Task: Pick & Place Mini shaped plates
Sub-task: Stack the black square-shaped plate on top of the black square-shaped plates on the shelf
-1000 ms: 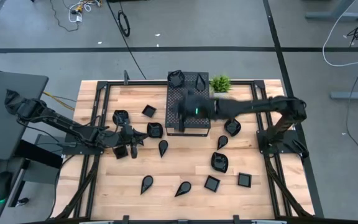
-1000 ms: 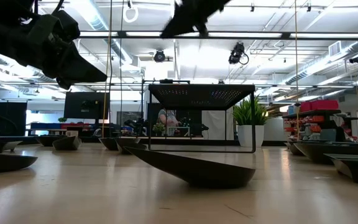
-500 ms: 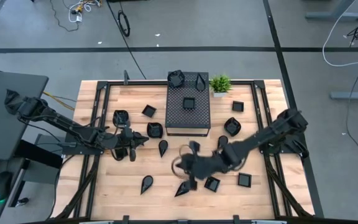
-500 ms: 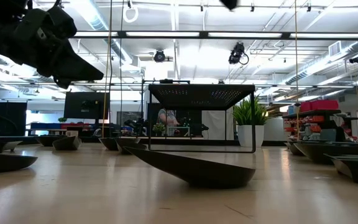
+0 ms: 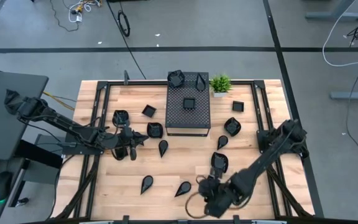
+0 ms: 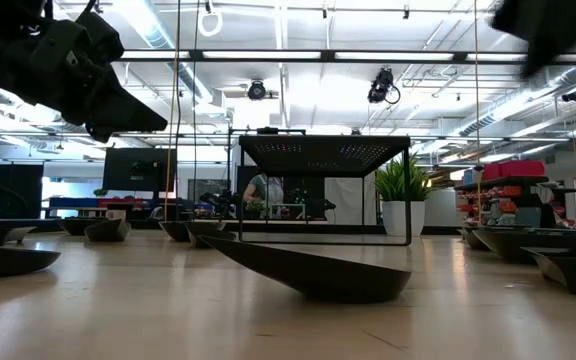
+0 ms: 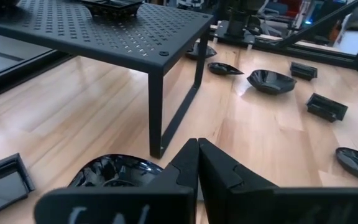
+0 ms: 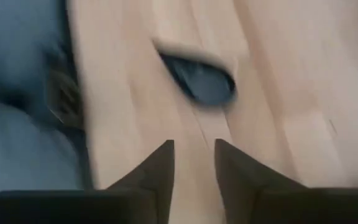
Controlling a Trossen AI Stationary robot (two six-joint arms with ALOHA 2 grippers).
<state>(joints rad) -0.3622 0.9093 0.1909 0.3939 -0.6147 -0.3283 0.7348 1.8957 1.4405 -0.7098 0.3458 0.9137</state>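
Note:
Several glossy black mini shaped plates lie on the wooden table: teardrops (image 5: 183, 188) (image 5: 146, 183) (image 5: 163, 148), a rounded dish (image 5: 219, 163) and squares (image 5: 148, 111). One small square plate (image 5: 189, 103) rests on top of the black perforated box (image 5: 189, 118). My right gripper (image 5: 202, 194) hovers near the table's near edge, open, with a teardrop plate (image 8: 201, 78) ahead of its fingers (image 8: 194, 163). My left gripper (image 5: 133, 139) stands shut and bare at the left, above a rounded plate (image 7: 114, 171).
A small green plant (image 5: 220, 83) stands behind the box at its right, and two more plates (image 5: 176, 78) lie on top of the box, at its back. Black rails (image 5: 98, 106) frame the table. The right arm (image 5: 260, 162) slants across the table's near right part.
My right gripper has swung from above the perforated box toward the table's near edge, sinking and tipping downward. A square plate shows on the box's top where the gripper hovered.

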